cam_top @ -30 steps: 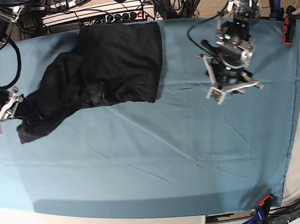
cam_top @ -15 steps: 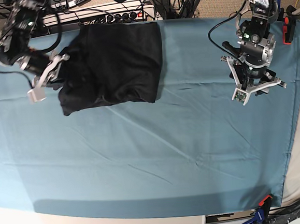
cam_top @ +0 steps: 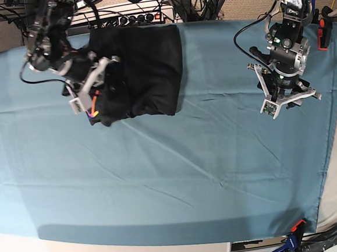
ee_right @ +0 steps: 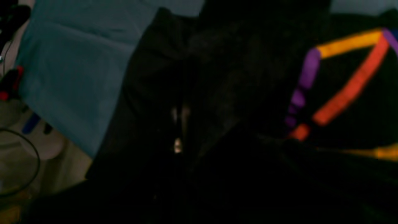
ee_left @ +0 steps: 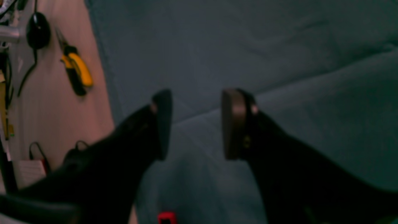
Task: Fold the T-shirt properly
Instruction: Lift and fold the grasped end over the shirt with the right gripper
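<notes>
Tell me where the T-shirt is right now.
In the base view the T-shirt lies bunched left of the middle of the teal cloth, near the back edge, with the right claw at its left side.

Two robot arms built of black and grey metal segments, each trailing looped black cables. The left claw point(cam_top: 288, 100) has pale grey, angular finger brackets spreading from a dark round wrist housing with a small green light. Seen close, its fingers point(ee_left: 231, 124) are black with flat brownish pads. The right claw point(cam_top: 91, 88) carries similar light grey brackets.
</notes>
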